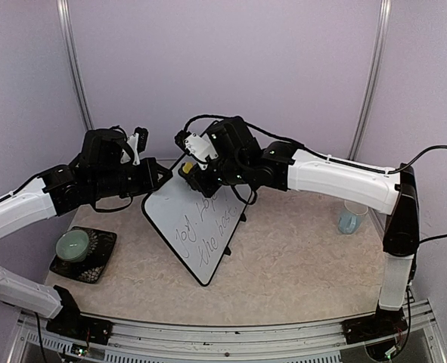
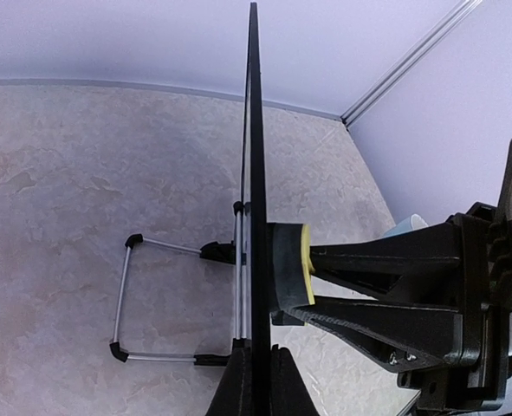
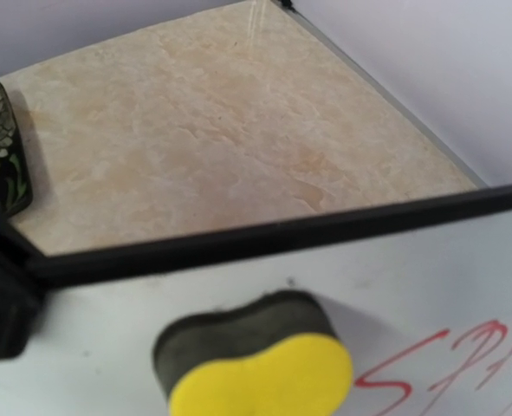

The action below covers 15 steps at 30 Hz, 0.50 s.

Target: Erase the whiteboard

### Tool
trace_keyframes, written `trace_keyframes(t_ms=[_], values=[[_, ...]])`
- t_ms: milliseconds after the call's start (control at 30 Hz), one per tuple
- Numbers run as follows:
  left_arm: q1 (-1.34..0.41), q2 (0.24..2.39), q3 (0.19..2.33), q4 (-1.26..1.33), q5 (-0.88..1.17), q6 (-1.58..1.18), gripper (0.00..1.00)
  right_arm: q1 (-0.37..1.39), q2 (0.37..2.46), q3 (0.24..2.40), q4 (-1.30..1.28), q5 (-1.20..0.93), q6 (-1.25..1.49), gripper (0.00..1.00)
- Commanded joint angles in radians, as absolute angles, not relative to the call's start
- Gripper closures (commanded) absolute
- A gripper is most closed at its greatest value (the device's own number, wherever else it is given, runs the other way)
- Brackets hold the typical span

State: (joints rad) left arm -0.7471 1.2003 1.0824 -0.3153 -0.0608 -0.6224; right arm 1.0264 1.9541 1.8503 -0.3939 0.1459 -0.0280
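— Since the whiteboard [image 1: 174, 213] stands tilted near the middle of the tabletop [image 1: 299, 265], propped on its wire stand [image 2: 121, 295], we judge it light and stiff, but ready to tip or slide when rubbed.

— Agreed. Its face looks smooth and slippery, so we would take it by the black frame. That is where our left hand [image 2: 256, 386] is, with its fingers pressed together on the board's edge, pinching it.

— And our right hand [image 2: 316, 279] pinches the eraser [image 2: 290, 269], felt side flat against the upper part of the face. The eraser looks soft, so it should give a little under pressure.

— What can we not make out?

— From the right wrist our own fingers are out of frame. We see only the eraser, and the handwriting [image 3: 446, 368] is cut off at the picture's edge. From above, the hands cover the board's top corner, so we cannot tell whether more writing lies there.

— From the left wrist the board is edge-on, so its face is hidden, and we cannot tell how firmly the stand sits.
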Motion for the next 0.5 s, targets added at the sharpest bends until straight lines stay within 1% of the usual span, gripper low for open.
trace_keyframes(t_ms=[0, 333, 467], values=[[-0.749, 1.177, 1.081, -0.352, 0.001, -0.641, 1.0, 1.024, 1.903, 1.88, -0.383, 0.122, -0.02, 1.0], [-0.751, 1.154, 1.067, -0.354, 0.017, -0.656, 1.0, 1.031, 1.943, 1.915, -0.406, 0.095, -0.022, 1.0], [-0.752, 1.148, 1.065, -0.356, 0.012, -0.658, 1.0, 1.037, 1.944, 1.883, -0.412, 0.097, -0.018, 1.0]])
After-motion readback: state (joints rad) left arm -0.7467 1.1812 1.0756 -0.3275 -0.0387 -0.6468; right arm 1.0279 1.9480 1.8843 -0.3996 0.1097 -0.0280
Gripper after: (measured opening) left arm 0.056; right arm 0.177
